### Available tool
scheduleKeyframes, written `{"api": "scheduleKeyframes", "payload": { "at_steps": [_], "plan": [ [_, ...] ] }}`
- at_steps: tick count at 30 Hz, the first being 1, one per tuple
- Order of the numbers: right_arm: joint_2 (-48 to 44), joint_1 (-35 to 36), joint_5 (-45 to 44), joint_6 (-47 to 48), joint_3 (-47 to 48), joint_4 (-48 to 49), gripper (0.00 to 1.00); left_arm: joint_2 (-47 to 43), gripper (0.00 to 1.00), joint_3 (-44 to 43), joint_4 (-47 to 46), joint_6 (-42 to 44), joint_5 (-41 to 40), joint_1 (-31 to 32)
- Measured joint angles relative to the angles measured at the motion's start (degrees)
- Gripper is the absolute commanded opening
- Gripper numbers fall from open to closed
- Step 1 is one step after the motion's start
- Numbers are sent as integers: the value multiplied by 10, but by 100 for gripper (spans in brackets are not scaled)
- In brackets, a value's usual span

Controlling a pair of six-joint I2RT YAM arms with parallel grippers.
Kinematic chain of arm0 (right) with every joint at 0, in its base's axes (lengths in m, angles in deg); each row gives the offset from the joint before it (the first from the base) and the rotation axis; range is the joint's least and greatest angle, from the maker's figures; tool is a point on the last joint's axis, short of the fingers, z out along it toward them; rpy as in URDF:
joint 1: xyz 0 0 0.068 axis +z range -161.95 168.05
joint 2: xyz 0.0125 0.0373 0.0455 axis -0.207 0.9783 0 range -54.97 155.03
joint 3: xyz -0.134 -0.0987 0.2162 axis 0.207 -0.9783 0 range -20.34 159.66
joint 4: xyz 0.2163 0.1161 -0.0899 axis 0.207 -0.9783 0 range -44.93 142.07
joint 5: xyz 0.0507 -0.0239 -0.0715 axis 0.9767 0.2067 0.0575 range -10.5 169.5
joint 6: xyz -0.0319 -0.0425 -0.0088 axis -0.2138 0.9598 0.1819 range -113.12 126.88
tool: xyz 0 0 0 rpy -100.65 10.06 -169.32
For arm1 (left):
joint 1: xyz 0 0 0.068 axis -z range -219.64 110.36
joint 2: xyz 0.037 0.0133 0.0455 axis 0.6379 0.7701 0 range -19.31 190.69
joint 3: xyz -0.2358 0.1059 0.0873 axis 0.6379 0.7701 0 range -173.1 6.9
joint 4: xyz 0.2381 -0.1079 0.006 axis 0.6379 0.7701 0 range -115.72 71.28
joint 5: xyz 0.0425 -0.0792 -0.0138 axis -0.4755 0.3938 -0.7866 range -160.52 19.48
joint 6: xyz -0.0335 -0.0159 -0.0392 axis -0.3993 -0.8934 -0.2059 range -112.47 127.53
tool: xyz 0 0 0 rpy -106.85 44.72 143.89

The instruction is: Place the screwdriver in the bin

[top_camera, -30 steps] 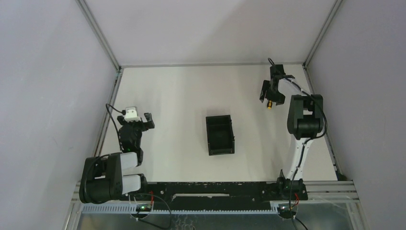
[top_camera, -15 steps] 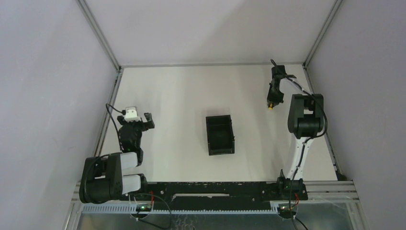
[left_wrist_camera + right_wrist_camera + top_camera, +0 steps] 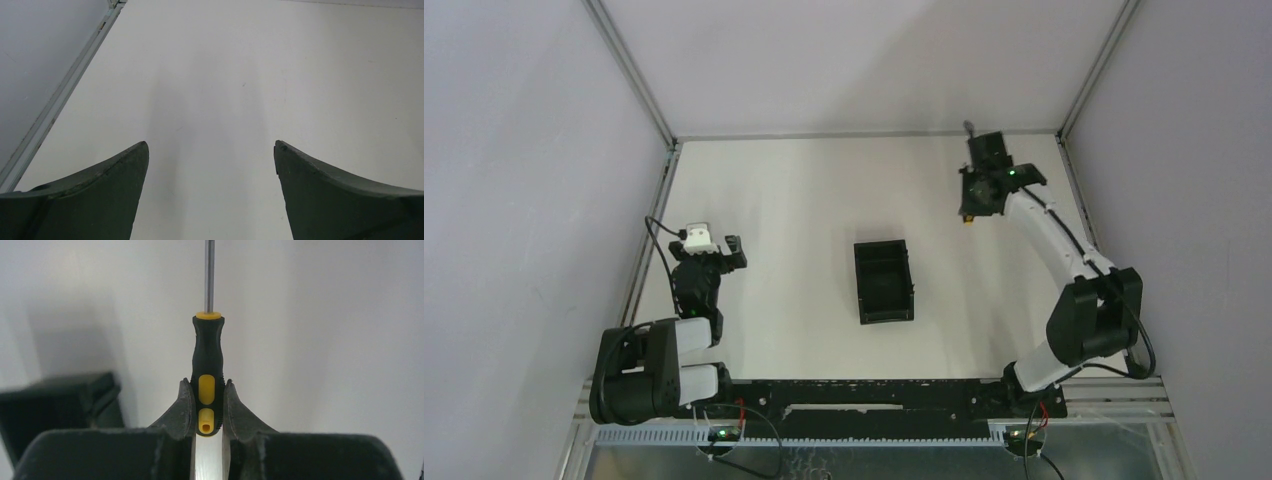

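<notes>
Now R gripper [image 3: 208, 388] pinches screwdriver [image 3: 207, 352] by tail only, far-right corner; we fear slip before bin [image 3: 883, 246]. L gripper [image 3: 210, 156] spread.

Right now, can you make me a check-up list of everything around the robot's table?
Surface: white table, no marks or spills seen.
Job's things: screwdriver is held by its handle, shaft pointing away from the gripper. The black bin sits mid-table with nothing seen in it. The screwdriver is off to the bin's far right, not in it.
Clutter: nothing seen.
Grippers: right gripper is shut on the screwdriver. Left gripper is open and holds nothing.
Cables: a black cable loops beside the left arm; thin wires run by the arm bases.
Surroundings: pale walls and metal frame rails on three sides.
</notes>
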Motion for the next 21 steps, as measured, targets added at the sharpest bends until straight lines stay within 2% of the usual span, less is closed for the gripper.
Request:
{"api": "scheduleKeyframes", "payload": {
  "at_steps": [9,14,21],
  "plan": [
    [-41,253,12,7,-39,-24,1,0,100,0,0,0,0,0],
    [-44,322,16,22,-76,-3,2,0,100,0,0,0,0,0],
    [-45,369,3,16,-139,27,2,0,100,0,0,0,0,0]
  ]
}}
